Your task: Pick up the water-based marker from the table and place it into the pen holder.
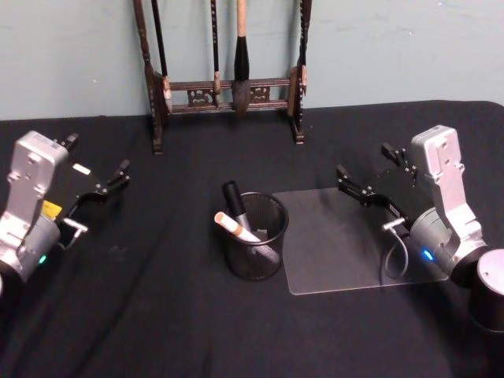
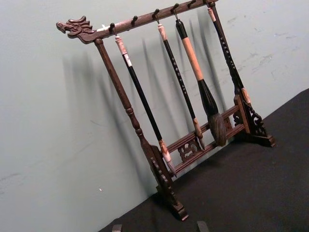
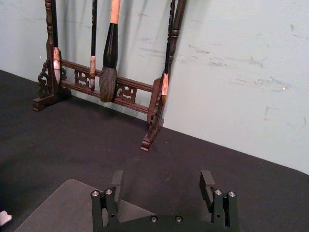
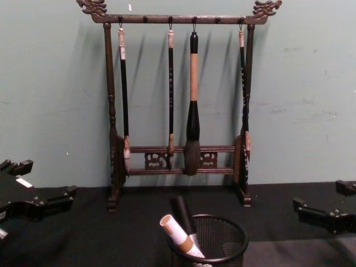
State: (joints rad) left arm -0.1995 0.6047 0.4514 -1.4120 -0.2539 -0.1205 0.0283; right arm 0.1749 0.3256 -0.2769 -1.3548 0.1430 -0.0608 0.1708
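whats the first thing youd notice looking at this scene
The tall dark wooden brush rack stands at the back of the table against the wall, with calligraphy brushes hanging from its top bar. In front of it, mid-table, the black mesh pen holder holds two markers leaning to the robot's left. The left gripper and right gripper hover open at either side.

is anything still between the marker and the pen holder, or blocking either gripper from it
Nothing visible does. The white and tan water-based marker already stands tilted inside the round black wire-mesh pen holder, beside a black pen. The left gripper and right gripper hang open, apart from it on either side.
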